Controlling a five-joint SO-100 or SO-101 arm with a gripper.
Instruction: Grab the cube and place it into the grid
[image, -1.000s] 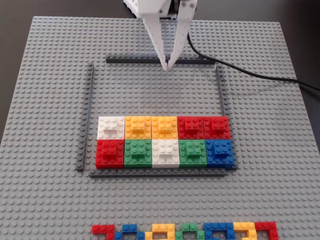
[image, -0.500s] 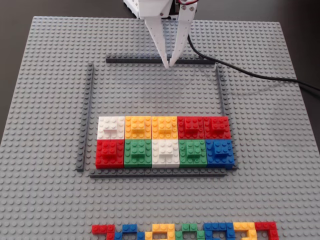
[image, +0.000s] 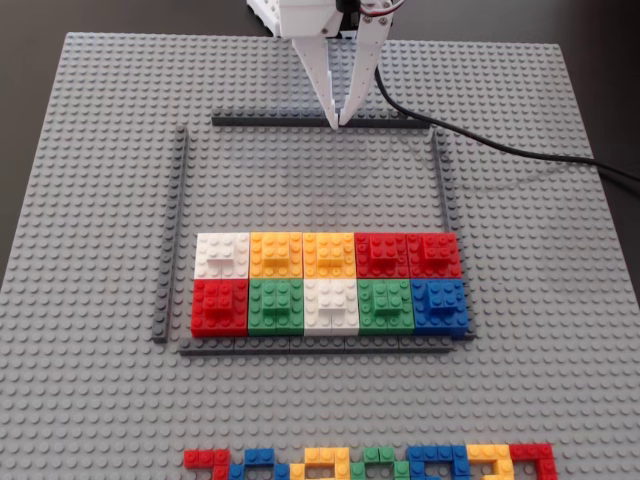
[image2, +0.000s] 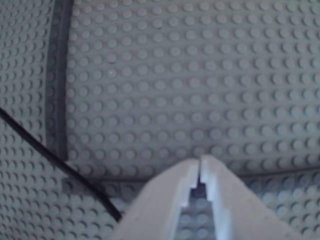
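Observation:
The grid (image: 172, 230) is a rectangle of thin dark grey strips on the grey baseplate. Two rows of coloured blocks fill its near half. Two white cubes sit in those rows: one (image: 222, 255) at the left end of the far row, one (image: 330, 305) in the middle of the near row. My gripper (image: 337, 125) hangs over the grid's far strip (image: 270, 121), well away from the blocks. In the wrist view the gripper (image2: 200, 162) is shut, tips together, with nothing between them. A dark strip (image2: 57, 75) runs down that view's left side.
A black cable (image: 480, 145) runs from the arm off to the right across the baseplate (image: 90, 400), and shows in the wrist view as the cable (image2: 60, 165). A line of flat mixed-colour bricks (image: 370, 462) lies along the near edge.
The fingers have stayed shut. The gripper tip has crept slightly back toward the far strip. The blocks have not moved.

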